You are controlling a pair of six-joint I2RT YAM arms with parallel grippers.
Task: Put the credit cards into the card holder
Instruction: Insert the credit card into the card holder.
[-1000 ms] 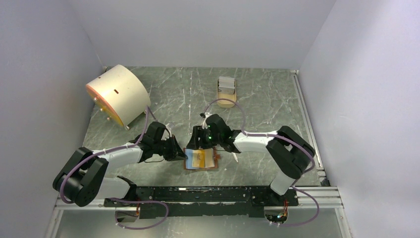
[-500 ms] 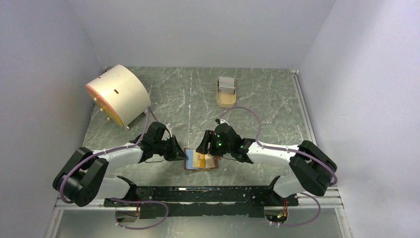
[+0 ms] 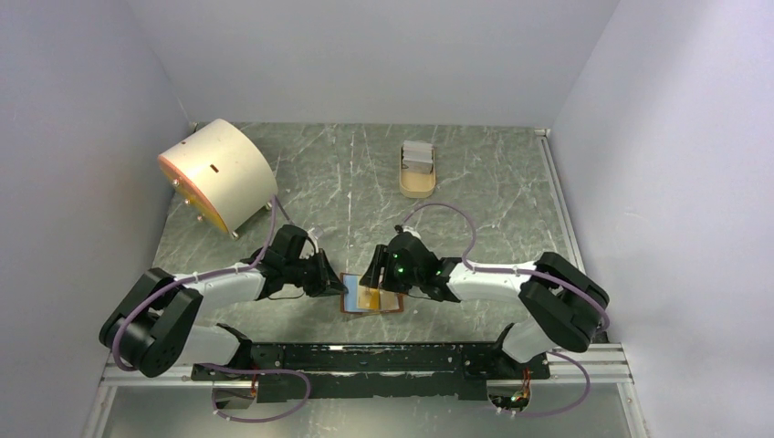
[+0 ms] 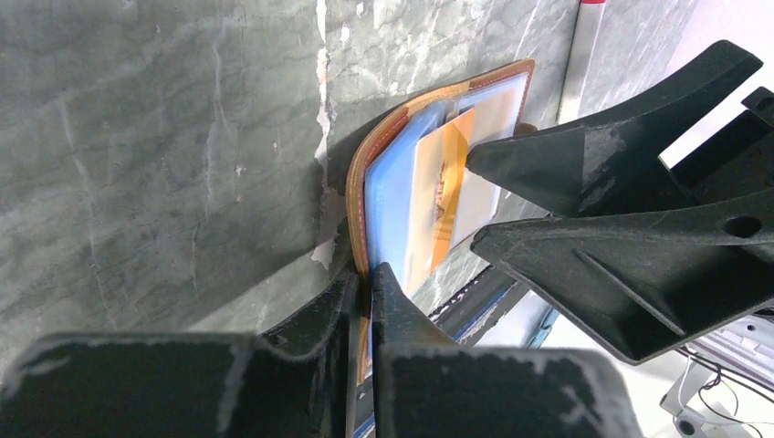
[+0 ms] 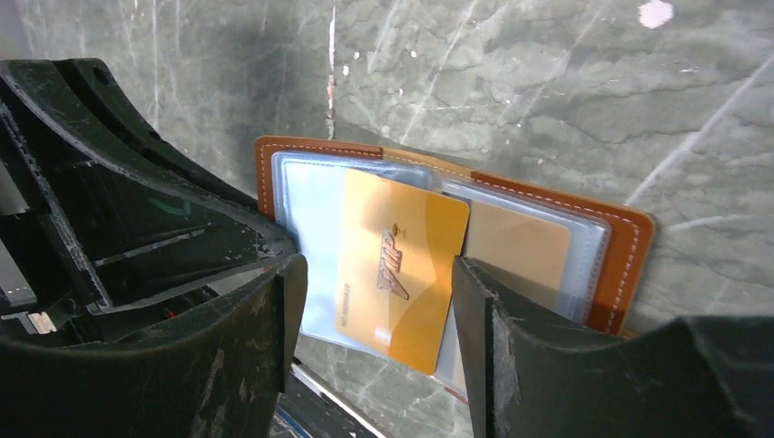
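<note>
Marble table (image 3: pixel 475 192), open card holder (image 5: pixel 630 246), gold card (image 5: pixel 402 265) seemingly loose between right fingers (image 5: pixel 511 365)

The right gripper (image 3: pixel 374 281) moved from 12 o'clock of the card holder (image 3: pixel 354 299) toward 6 o'clock, ending low over its right half, while the right elbow (image 3: pixel 559 297) swung out toward 4 o'clock, then came partly back

One wallet (image 5: pixel 628 255), two gold cards (image 5: pixel 402 269), one tray (image 3: pixel 418 185), one drum (image 3: pixel 224 169).
</note>
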